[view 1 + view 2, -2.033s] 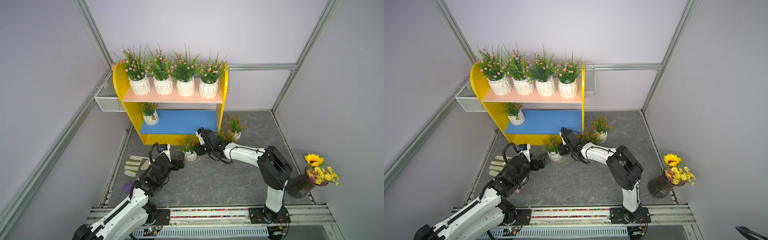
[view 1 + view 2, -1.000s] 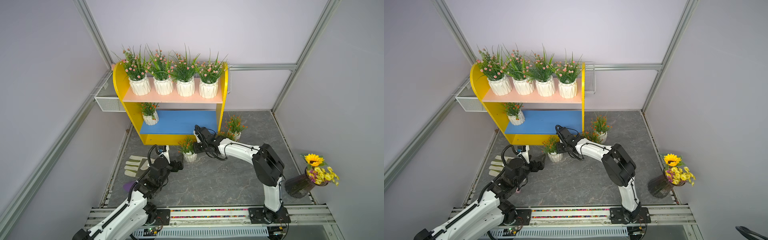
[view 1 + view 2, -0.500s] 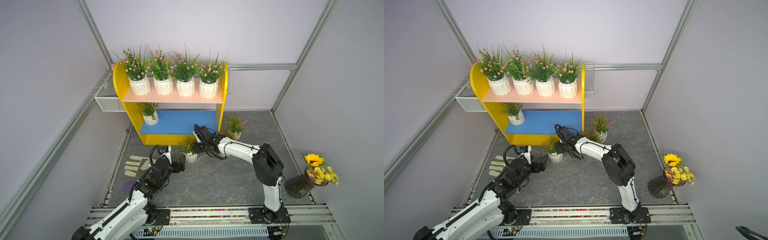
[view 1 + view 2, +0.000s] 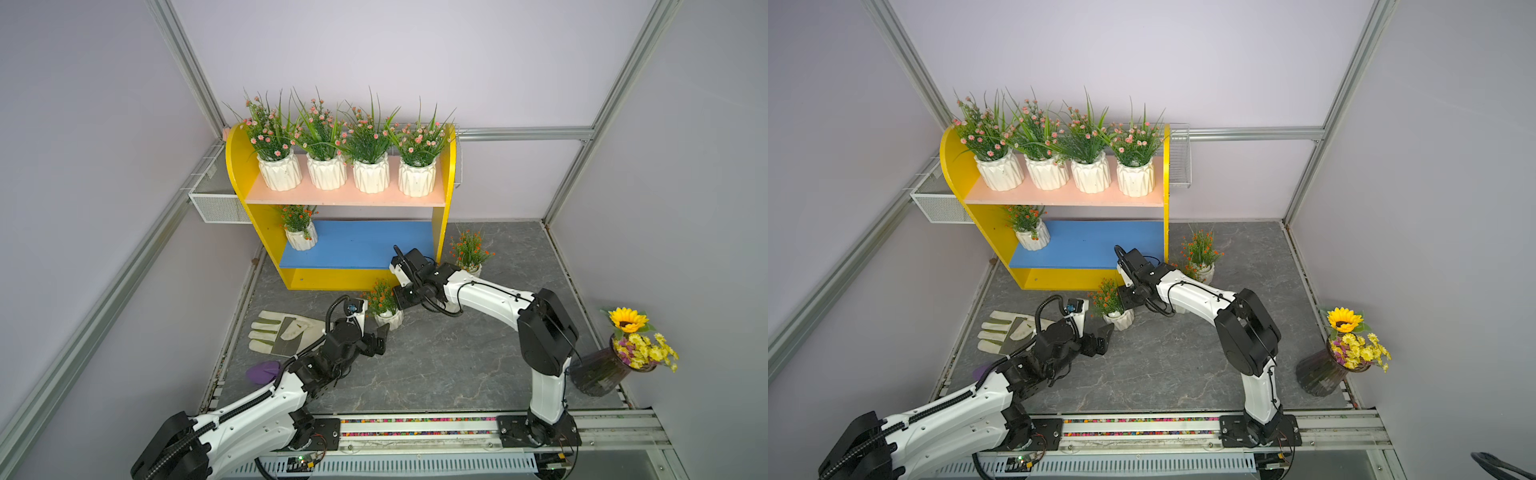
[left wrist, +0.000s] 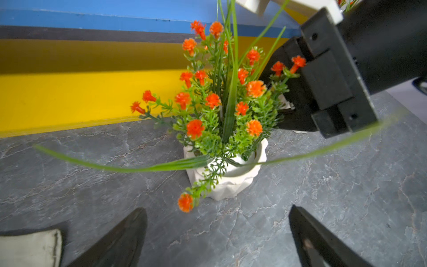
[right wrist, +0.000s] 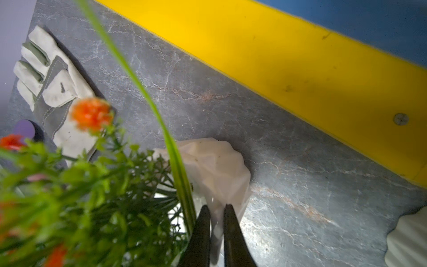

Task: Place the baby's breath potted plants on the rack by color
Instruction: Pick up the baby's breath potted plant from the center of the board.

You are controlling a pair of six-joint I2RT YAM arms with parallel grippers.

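Holds the left jaws wide apart and empty at 7 o'clock of the orange-red potted plant point(image 4: 388, 320) on the bench point(image 4: 457, 365), closer than a second ago. Pinches that pot's rim from 1 o'clock with the right jaws, newly narrowed almost shut. Suggests a lift toward the rack point(image 4: 332, 279) at 12 o'clock, with just one orange-red plant point(image 4: 300, 237) on its blue lower board point(image 4: 365, 245).

Eight plants point(image 4: 369, 176), one rack point(image 4: 237, 166), one glove point(image 4: 279, 333), one bouquet point(image 4: 642, 351).
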